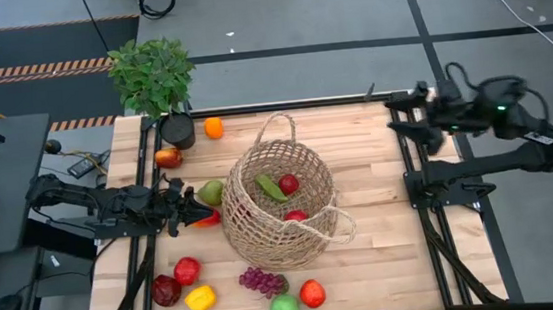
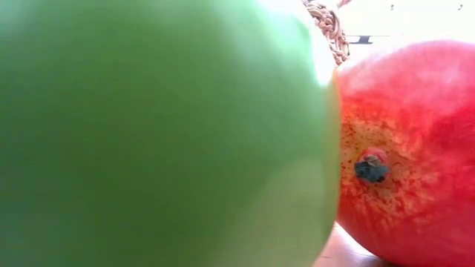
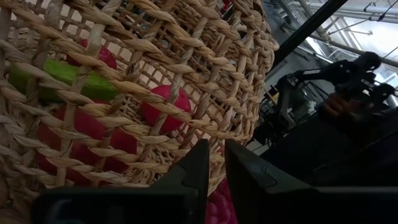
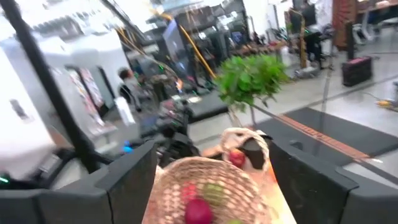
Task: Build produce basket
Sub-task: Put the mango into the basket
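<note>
The tan wicker basket (image 1: 279, 203) stands mid-table with a green cucumber (image 1: 269, 188) and three red fruits (image 1: 288, 183) inside. More produce lies around it: an orange (image 1: 213, 127), a green pear (image 1: 212, 192), purple grapes (image 1: 262, 280), a yellow pepper (image 1: 200, 299), a green apple (image 1: 284, 309) and a red apple (image 1: 312, 293). My left gripper (image 1: 199, 215) is shut, level, just left of the basket wall (image 3: 155, 93), with a red-orange piece (image 1: 208, 220) at its tips. My right gripper (image 4: 214, 186) stands open and bare, raised at the table's far right edge (image 1: 402, 124).
A leafy potted plant (image 1: 154, 75) in a black pot (image 1: 178, 130) stands at the far left corner. A red pepper (image 1: 186, 270) and a dark red apple (image 1: 166, 289) lie near left. In the low view the green apple (image 2: 163, 133) and the red apple (image 2: 408, 148) block nearly everything.
</note>
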